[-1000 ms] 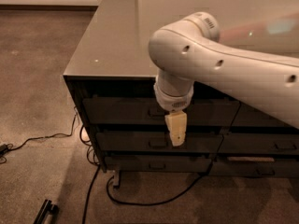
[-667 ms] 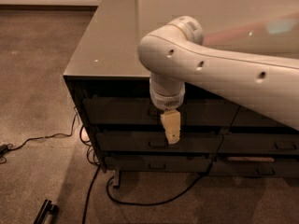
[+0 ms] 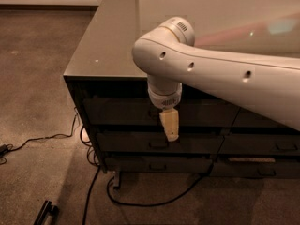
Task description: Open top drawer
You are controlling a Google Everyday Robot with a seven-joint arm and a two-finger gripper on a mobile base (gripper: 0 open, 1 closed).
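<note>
The top drawer (image 3: 117, 111) is the wide dark front just under the glossy cabinet top, and it is shut flush. Its centre pull is mostly hidden behind my wrist. My gripper (image 3: 170, 126) is cream-coloured and hangs point-down from the white arm (image 3: 211, 74). It is in front of the centre of the top drawer's lower edge, with its tip over the upper part of the middle drawer (image 3: 122, 143). The middle drawer's pull (image 3: 158, 144) shows just below the tip.
A slimmer bottom drawer (image 3: 157, 165) sits under the middle one. The right-hand stack (image 3: 276, 145) has a light strip at its lowest front (image 3: 251, 160). Black cables (image 3: 140, 203) trail over the floor at the cabinet's foot. A dark bar (image 3: 44, 213) lies bottom left.
The arm and gripper have moved a little to the left along the drawer fronts and slightly down. The drawers have not moved.
</note>
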